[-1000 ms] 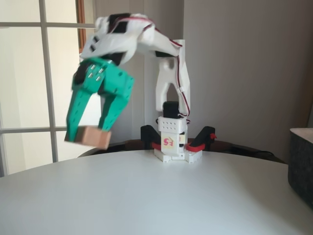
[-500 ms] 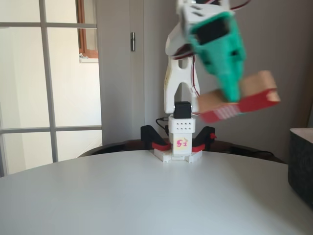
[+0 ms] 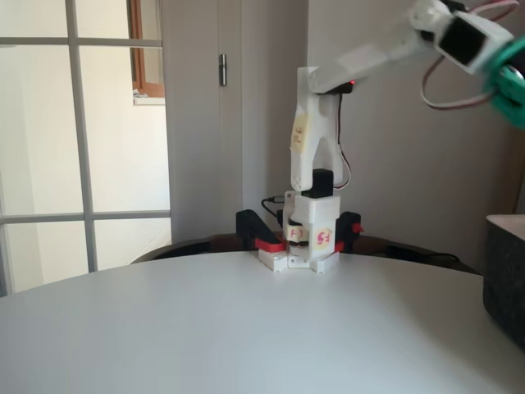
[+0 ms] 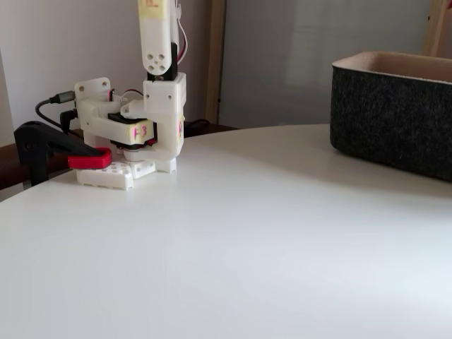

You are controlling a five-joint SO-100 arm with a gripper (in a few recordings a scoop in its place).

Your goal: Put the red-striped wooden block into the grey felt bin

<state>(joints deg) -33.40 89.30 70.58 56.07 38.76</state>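
Observation:
In a fixed view the white arm reaches up and to the right. Only the green base of my gripper (image 3: 511,84) shows at the right edge, high above the grey felt bin (image 3: 504,279); its fingers are cut off by the frame. The red-striped wooden block is out of view. The other fixed view has the grey felt bin (image 4: 393,116) standing at the right on the white table, with a pale rim and dark fuzzy walls. Its inside is hidden from this angle.
The arm's base (image 3: 310,243) is fixed at the table's far edge by black clamps with red handles (image 4: 87,159). The round white table (image 3: 246,328) spreads out in front of it. A window and a door stand behind.
The arm has swung from the left across the middle to the right with the block in its fingers. The fingers and the block have passed out of the frame above the bin.

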